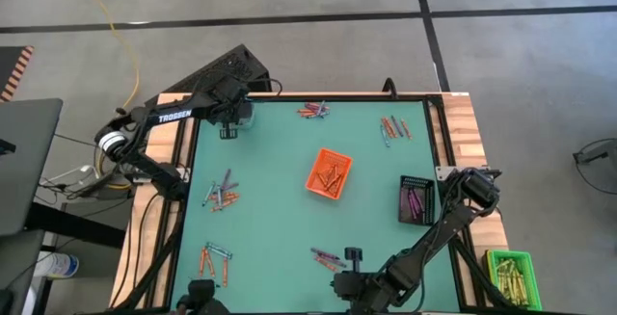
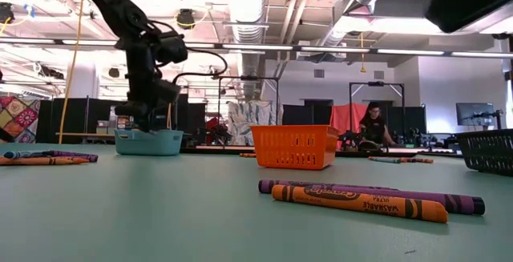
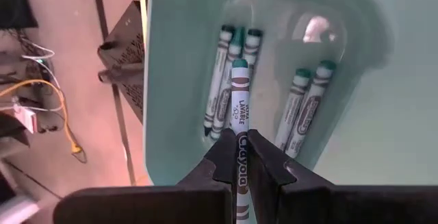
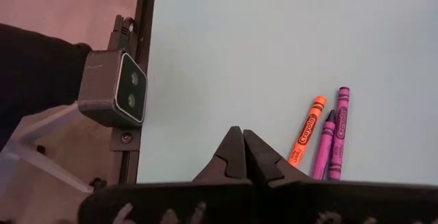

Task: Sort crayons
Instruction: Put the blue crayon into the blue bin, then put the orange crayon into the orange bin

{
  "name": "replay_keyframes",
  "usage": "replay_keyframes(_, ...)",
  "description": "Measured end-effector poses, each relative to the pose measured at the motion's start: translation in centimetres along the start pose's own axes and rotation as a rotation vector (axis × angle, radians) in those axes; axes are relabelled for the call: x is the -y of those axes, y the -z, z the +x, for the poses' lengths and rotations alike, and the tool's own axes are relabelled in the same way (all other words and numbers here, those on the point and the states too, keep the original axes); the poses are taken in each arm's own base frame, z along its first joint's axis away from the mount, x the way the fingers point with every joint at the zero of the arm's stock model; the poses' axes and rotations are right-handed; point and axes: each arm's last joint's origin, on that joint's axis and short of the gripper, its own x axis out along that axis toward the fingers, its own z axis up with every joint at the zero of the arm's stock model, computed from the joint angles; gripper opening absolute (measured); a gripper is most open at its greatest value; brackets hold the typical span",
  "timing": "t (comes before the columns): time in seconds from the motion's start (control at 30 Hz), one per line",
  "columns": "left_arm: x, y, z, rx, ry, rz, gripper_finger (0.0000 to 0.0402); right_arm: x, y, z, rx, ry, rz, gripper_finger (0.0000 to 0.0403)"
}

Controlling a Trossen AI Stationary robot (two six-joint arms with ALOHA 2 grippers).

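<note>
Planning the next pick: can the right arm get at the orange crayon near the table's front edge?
Probably yes: the right gripper, shut and empty, sits beside the orange crayon with only bare table between; two purple crayons crowd its far side.

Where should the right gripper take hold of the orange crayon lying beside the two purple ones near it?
Grip the orange crayon at mid-barrel, coming straight down, fingers across its length. It lies flat, but a purple crayon sits close alongside, so clearance there looks tight.
</note>
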Motion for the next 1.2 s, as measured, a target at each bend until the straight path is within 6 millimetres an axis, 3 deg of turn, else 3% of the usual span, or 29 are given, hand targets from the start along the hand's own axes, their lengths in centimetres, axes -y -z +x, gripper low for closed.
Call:
replay_keyframes(0.13,-0.2,0.2,0.1,0.008,0.008,-0.015,0.0013,0.0,0.0,0.0,0.0,0.0,0.0,0.0)
replay_keyframes(0.47,-0.4,0.3,0.1,-0.018,-0.023,-0.074,0.0125,0.0,0.0,0.0,0.0,-0.001,0.011,0.0)
replay_keyframes(0.63,-0.5,0.3,-0.5,-0.051,-0.085,-0.106,0.0147,-0.3,0.2,-0.2,-0.004,-0.022,0.027,0.0)
replay_keyframes(0.77,-0.8,-0.2,-2.8,0.027,-0.133,-0.152,0.0148,-0.9,0.3,-0.4,-0.004,-0.062,0.024,0.0002)
replay_keyframes(0.93,-0.6,-0.7,-7.1,0.218,-0.151,-0.226,0.0148,-0.9,0.3,-0.5,0.004,-0.058,0.018,0.003)
replay_keyframes(1.1,1.0,-0.7,-11.4,0.443,-0.059,-0.279,0.0149,-0.7,0.2,-0.4,0.017,-0.03,0.023,0.0083)
replay_keyframes(1.2,2.6,-0.7,-13.7,0.563,0.057,-0.267,0.0149,-0.6,0.0,-0.2,0.028,-0.031,0.037,0.0092)
